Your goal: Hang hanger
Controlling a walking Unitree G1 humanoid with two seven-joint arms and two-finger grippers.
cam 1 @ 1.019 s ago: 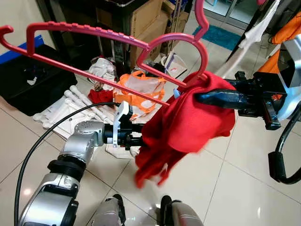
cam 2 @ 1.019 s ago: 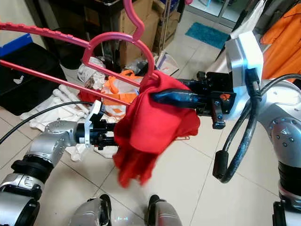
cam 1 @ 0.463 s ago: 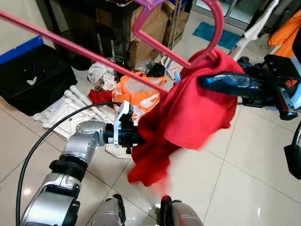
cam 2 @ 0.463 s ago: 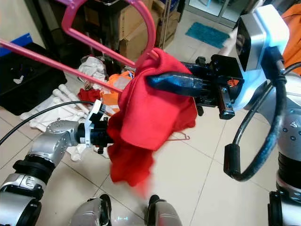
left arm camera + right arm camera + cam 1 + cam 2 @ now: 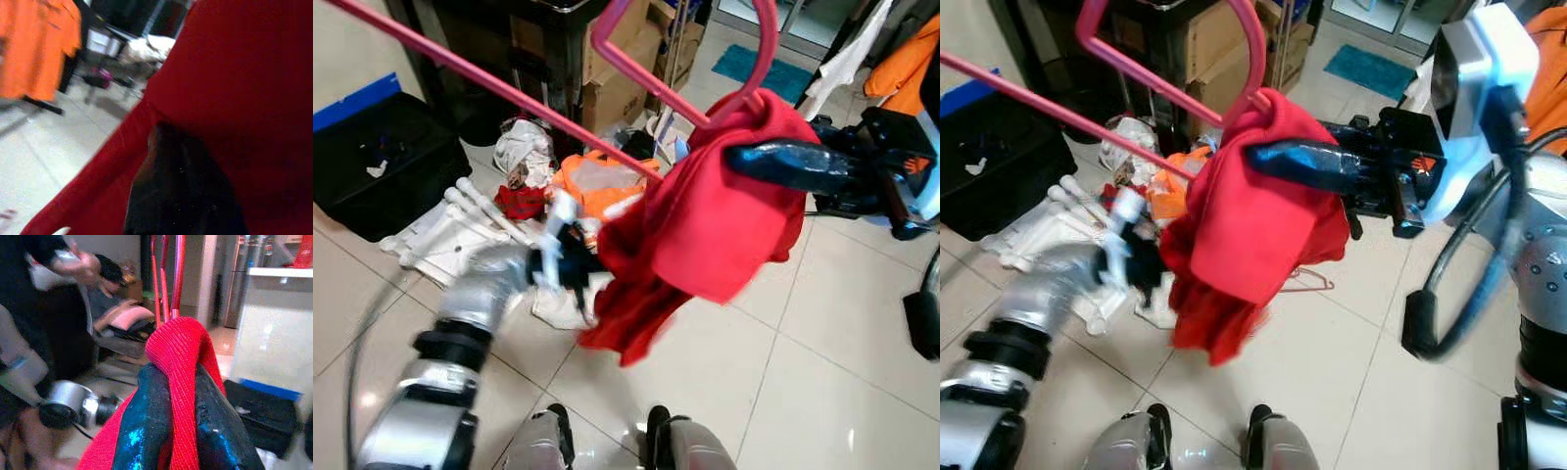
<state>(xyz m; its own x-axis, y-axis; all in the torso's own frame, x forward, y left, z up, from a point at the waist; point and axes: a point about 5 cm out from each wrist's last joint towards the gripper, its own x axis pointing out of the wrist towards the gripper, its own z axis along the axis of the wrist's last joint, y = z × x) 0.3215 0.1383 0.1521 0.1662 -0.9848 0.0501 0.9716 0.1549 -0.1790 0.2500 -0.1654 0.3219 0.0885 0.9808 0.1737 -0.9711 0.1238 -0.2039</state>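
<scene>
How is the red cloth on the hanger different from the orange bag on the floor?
The red cloth is up in the air, draped on the pink hanger; the orange bag lies on the floor tiles among clutter. The right gripper pinches the red cloth, while nothing touches the orange bag. The cloth is plain red; the bag is orange with pale patches. Both look soft and crumpled.
</scene>
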